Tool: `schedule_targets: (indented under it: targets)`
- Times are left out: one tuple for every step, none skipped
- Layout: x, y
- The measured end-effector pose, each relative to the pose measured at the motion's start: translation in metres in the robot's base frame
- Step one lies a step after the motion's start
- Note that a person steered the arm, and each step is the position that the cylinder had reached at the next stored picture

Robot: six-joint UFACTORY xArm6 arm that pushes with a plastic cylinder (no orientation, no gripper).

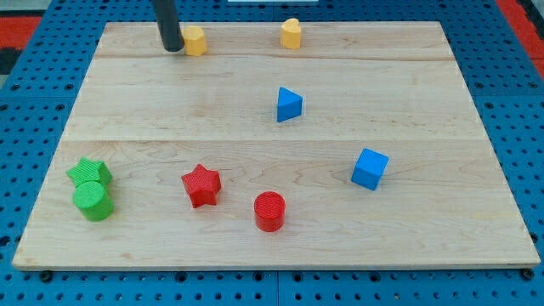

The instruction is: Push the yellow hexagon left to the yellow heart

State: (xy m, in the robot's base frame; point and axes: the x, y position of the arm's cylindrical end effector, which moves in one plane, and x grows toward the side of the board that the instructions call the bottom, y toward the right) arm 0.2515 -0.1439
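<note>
Two yellow blocks sit near the view's top edge of the wooden board (272,238). The one at the top left looks like the yellow hexagon (195,40). The one to its right, near the top middle, looks like the yellow heart (291,33). My dark rod comes down from the top, and my tip (172,49) rests on the board right against the hexagon's left side. The heart stands well apart, about a hundred pixels to the right of the hexagon.
A blue triangle (288,104) sits right of centre and a blue cube (370,167) at the right. A red star (201,184) and a red cylinder (269,211) lie near the bottom middle. A green star (89,172) and a green cylinder (93,201) touch at the bottom left.
</note>
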Motion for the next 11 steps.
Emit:
schedule_targets:
  targets:
    - [-0.014,0.026]
    - [-0.027,0.019]
    - [-0.036,0.022]
    - [-0.055,-0.004]
    - [-0.06,-0.006]
    - [-0.056,0.048]
    - [-0.055,0.096]
    - [-0.051,0.092]
    - [-0.04,0.032]
    - [0.005,0.029]
    - [0.019,0.058]
